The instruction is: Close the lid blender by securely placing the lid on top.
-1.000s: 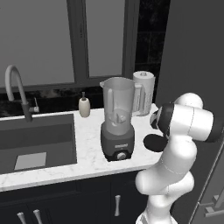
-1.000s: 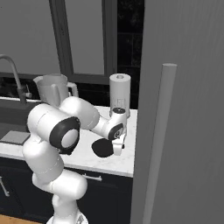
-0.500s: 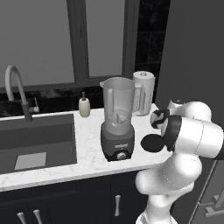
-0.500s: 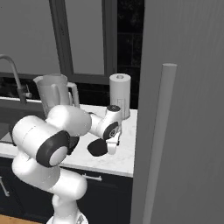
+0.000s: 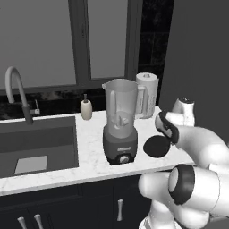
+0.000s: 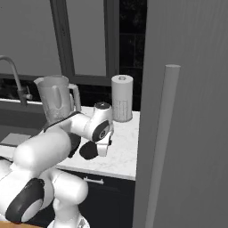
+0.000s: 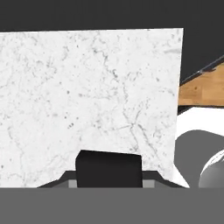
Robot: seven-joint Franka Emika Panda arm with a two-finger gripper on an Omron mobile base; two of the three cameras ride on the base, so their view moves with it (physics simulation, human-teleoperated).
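since a second ago the arm has swung low over the lid (image 5: pixel 156 146); the pincer (image 6: pixel 103 148) holds it. blender (image 5: pixel 120 128), beyond it, is uncapped, so carrying the lid there comes next.

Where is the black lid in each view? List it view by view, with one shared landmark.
Left base view: the lid is held in the pincer, right of the blender.
Right base view: the lid is below the white hand.
Hand view: not identifiable.
Shared landmark: the white canister.
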